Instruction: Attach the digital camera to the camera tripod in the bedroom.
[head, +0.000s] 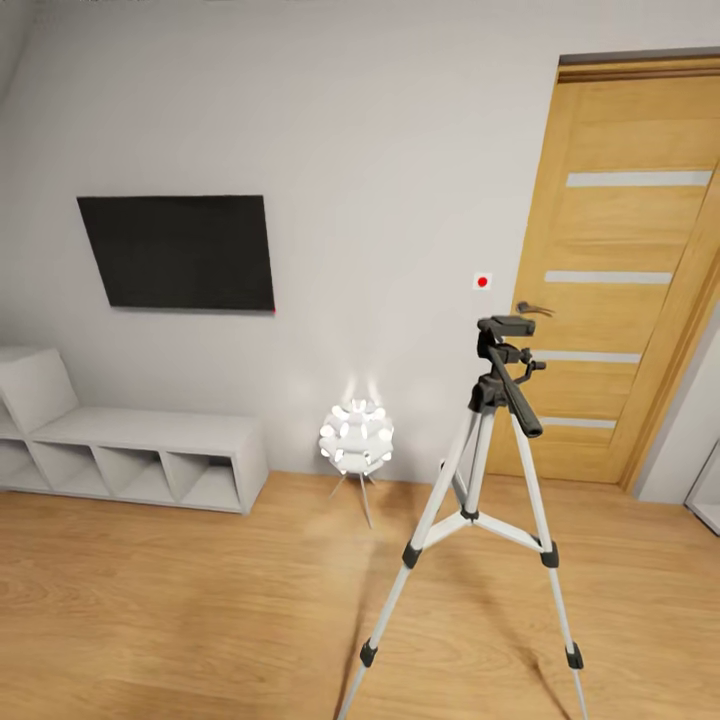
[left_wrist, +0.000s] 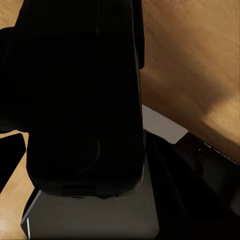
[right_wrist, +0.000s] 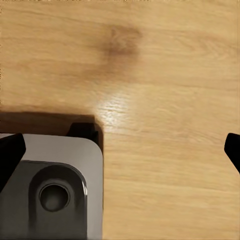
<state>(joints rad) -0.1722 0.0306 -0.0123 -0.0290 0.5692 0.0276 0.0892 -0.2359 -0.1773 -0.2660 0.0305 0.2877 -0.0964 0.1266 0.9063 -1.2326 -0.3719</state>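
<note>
Left gripper (left_wrist: 82, 165) is squeezed on the digital camera (left_wrist: 80, 90) so I can carry it. Right gripper (right_wrist: 120, 145) is wide apart, empty. Camera tripod (head: 490, 470) stands near the door (head: 625, 260), top bare.

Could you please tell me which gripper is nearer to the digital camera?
Left. A black boxy body, apparently the digital camera, looms right in front of the left wrist. The right gripper, jaws wide apart, faces the wood floor.
</note>
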